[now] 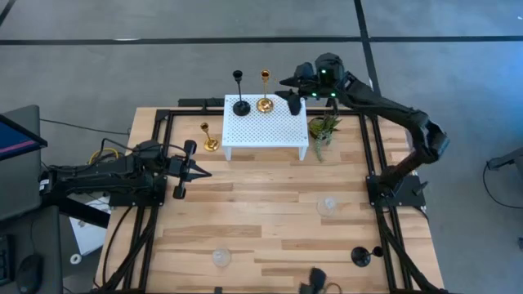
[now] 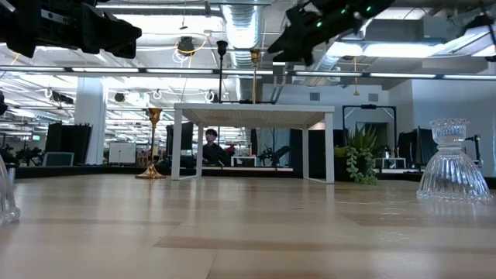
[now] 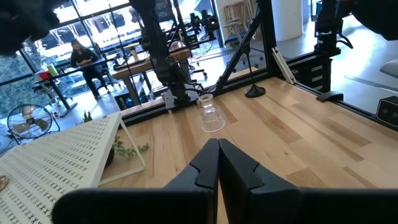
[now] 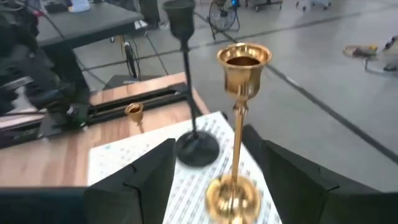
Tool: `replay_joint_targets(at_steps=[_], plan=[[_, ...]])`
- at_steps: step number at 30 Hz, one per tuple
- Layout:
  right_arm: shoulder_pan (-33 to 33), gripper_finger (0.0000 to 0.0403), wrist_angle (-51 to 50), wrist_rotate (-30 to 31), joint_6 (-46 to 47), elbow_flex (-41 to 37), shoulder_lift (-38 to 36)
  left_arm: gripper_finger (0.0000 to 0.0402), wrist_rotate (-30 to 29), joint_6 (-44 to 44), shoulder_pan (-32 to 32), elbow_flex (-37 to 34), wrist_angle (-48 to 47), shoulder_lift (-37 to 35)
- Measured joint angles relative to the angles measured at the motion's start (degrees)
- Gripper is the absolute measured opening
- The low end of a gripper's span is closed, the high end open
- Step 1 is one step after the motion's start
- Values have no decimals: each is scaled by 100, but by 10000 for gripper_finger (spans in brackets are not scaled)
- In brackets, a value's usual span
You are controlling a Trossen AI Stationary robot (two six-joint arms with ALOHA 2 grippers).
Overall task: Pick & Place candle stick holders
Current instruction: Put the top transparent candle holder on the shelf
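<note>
Gold holder [image 1: 265, 104] and black holder [image 1: 242, 106] stood atop the white stand [image 1: 265, 129]; right gripper [image 1: 292, 92] spread just beside it. Left gripper [image 1: 193, 169] pressed together. Four holders left on worktop [image 1: 270, 212].

A white perforated metal stand [image 1: 265, 124] with a flat top and short legs sits at the middle of the light wooden plank table's [image 1: 261, 220] far edge. Just beside the stand, toward the far right corner, stands a small green leafy potted plant [image 1: 323, 131]. In the room beyond the table, a person [image 2: 209, 146] sits at a desk.
</note>
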Motion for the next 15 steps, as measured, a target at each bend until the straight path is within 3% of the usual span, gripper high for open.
replay_joint_targets(at_steps=[9,15], plan=[[331,144,-2432,1,-521,-55,-1107,5,0,0,0,0,0,0],[795,68,-2493,11,-573,-943,-1953,9,0,0,0,0,0,0]])
